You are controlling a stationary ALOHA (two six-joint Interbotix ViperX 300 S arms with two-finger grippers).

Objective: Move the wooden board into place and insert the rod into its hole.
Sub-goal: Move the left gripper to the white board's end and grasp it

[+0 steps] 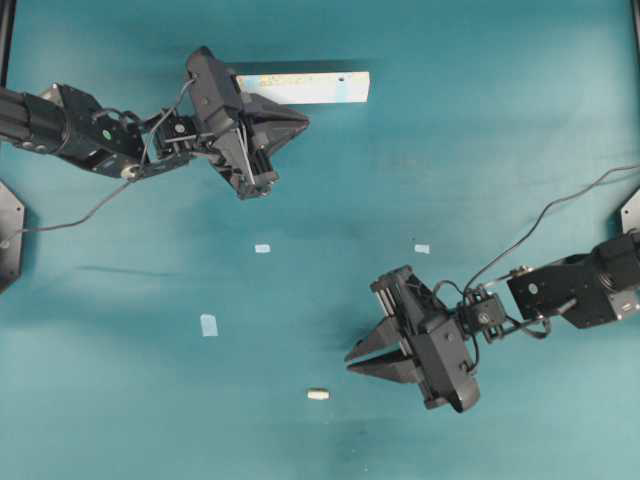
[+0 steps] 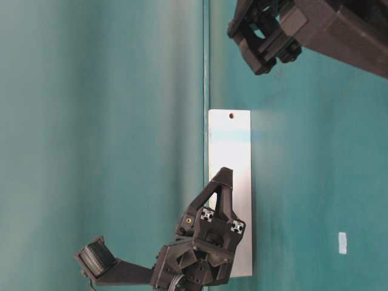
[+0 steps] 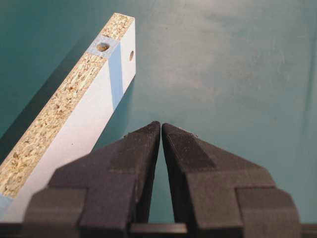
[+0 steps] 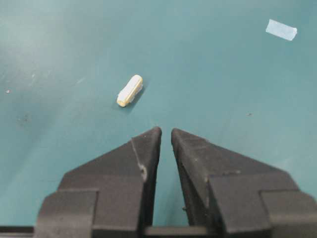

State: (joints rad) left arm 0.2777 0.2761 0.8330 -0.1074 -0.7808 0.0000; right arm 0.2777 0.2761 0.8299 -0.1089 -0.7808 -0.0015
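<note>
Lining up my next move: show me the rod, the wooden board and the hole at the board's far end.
rod [image 4: 130, 90], right wrist view, middle of its side.
wooden board [image 3: 94, 124], left wrist view, whitish face.
hole [image 3: 102, 47], left wrist view, opening in the speckled edge, inside the blue band.

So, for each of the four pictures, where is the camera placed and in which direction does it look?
Overhead: above the table, looking straight down; both arms, wooden board, rod.
Table-level: low beside the table, image turned sideways, looking across at the board's long face; left gripper in front.
Left wrist: behind the shut left gripper, board at left.
Right wrist: behind the nearly shut right gripper, facing the rod.
Overhead and right wrist share the rod.
</note>
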